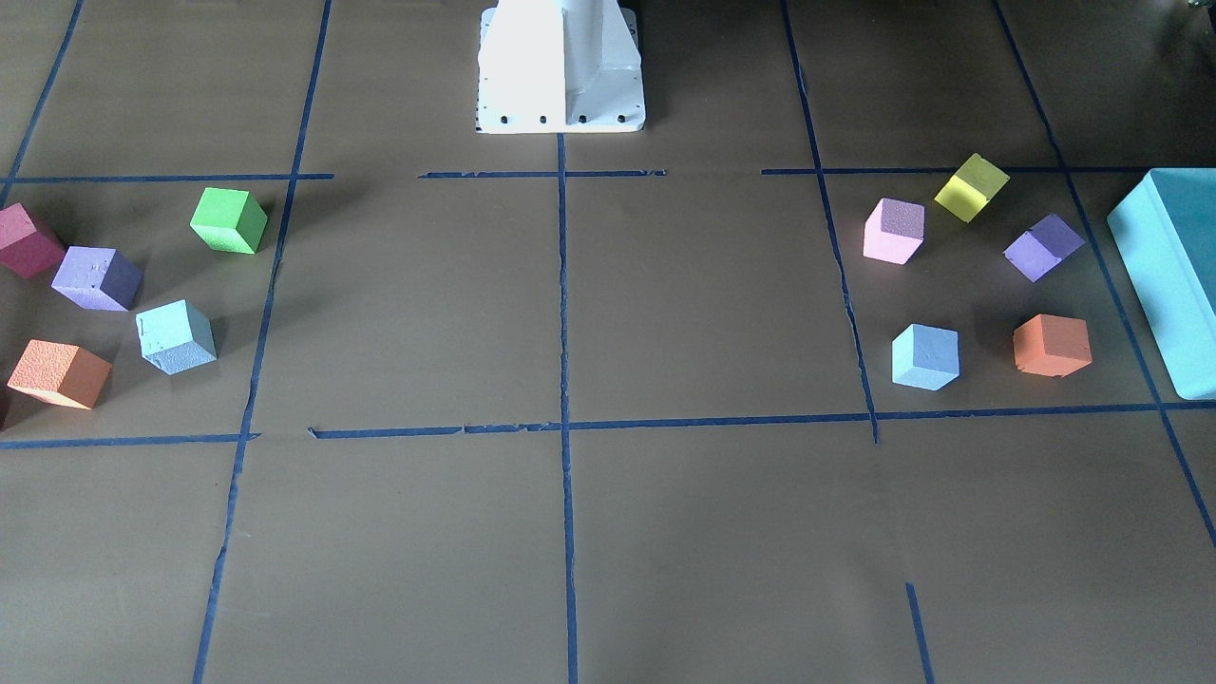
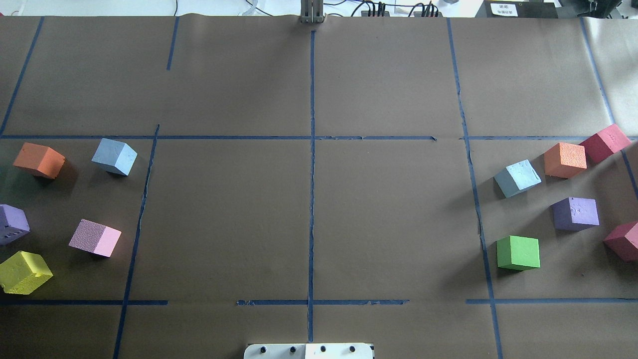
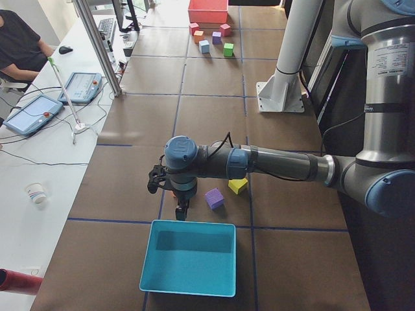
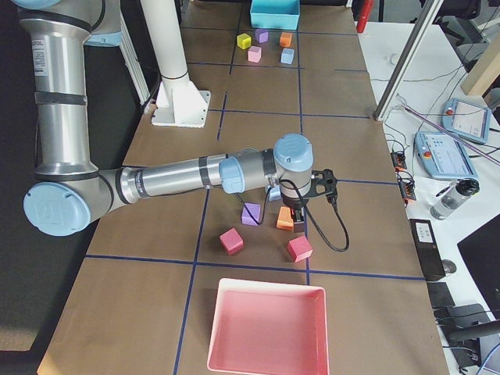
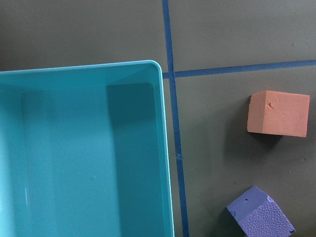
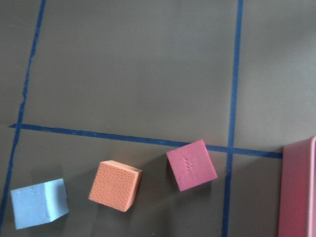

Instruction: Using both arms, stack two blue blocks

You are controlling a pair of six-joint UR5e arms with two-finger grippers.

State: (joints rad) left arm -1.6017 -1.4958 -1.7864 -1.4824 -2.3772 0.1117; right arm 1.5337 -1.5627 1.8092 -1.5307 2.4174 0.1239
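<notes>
2 pale sky-blue rough foam cubes lie well apart: the left blue cube [image 2: 114,156] near an orange foam cube [image 2: 39,160], the right blue cube [image 2: 517,178] opposite. Probably light, squashy and grippy, so pinch opposite flat faces. For the left gripper [image 3: 182,208] and right gripper [image 4: 298,217], I cannot tell how the jaws stand.

One blue block [image 2: 114,156] sits on the table [image 2: 389,214] at the left, near an orange block [image 2: 39,160]. The other blue block [image 2: 517,178] lies well apart at the right, just beside a second orange block [image 2: 565,159], with a green block [image 2: 518,253] nearer.
</notes>
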